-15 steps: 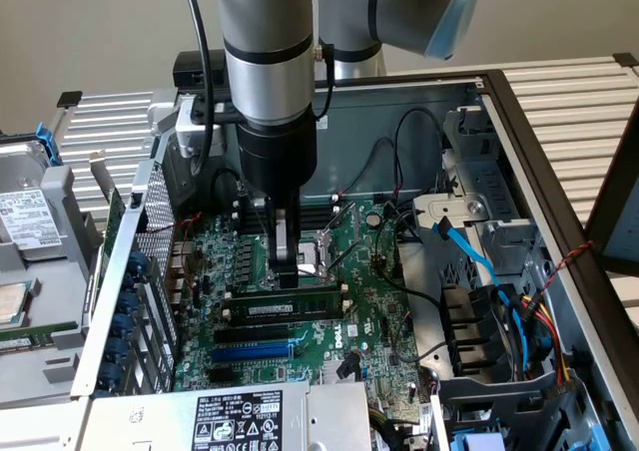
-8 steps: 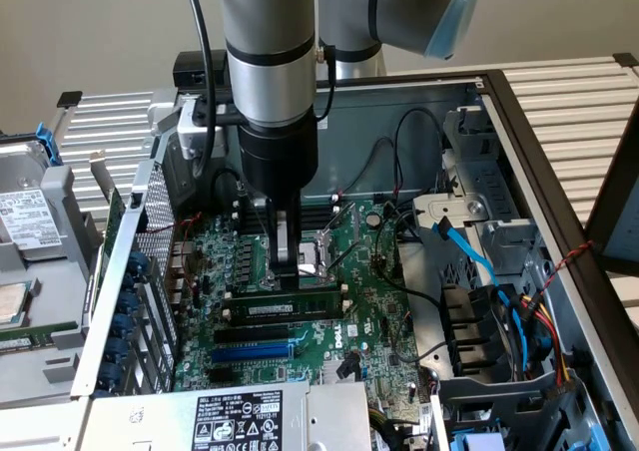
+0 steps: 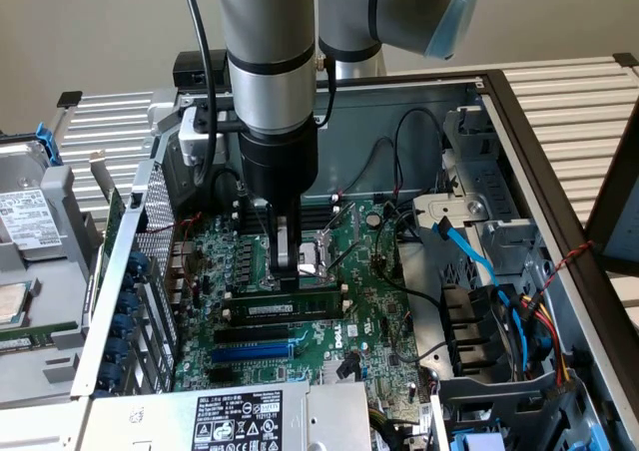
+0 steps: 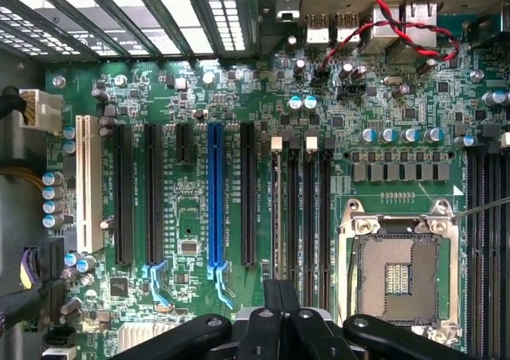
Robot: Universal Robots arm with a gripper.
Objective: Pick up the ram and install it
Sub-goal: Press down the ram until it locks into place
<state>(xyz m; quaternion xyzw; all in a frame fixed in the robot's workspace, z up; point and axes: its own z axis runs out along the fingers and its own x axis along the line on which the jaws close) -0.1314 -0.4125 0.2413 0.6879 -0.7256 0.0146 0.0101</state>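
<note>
Landmark: the green motherboard (image 3: 300, 301) lying flat inside the open computer case (image 3: 519, 132); every place below is told from it.
Drive cage: a grey metal cage (image 3: 35, 271) with a labelled drive stands off the motherboard's edge at the exterior view's left, outside the case wall.
Blue slot: a long blue slot (image 3: 255, 350) runs across the motherboard's near part, beside black slots; in the wrist view the same blue slot (image 4: 215, 205) stands among long black ones.
Ram: the ram (image 3: 283, 309), a green stick with a white label strip, sits edge-up in a black slot at the motherboard's middle, between the blue slot and the processor socket (image 3: 324, 251).
Pincer: the pincer (image 3: 287, 267) hangs from the grey arm (image 3: 270, 62) right above the ram, tips just at its upper edge; whether they touch cannot be told. Its fingers are pressed together, with nothing seen between them; in the wrist view the pincer (image 4: 280, 296) points at the memory slots beside the socket.
Power supply: a box with a black label (image 3: 238, 421) lies against the motherboard's near edge.
Cables: blue, red and yellow cables (image 3: 519, 321) lie past the motherboard's edge at the exterior view's right.
</note>
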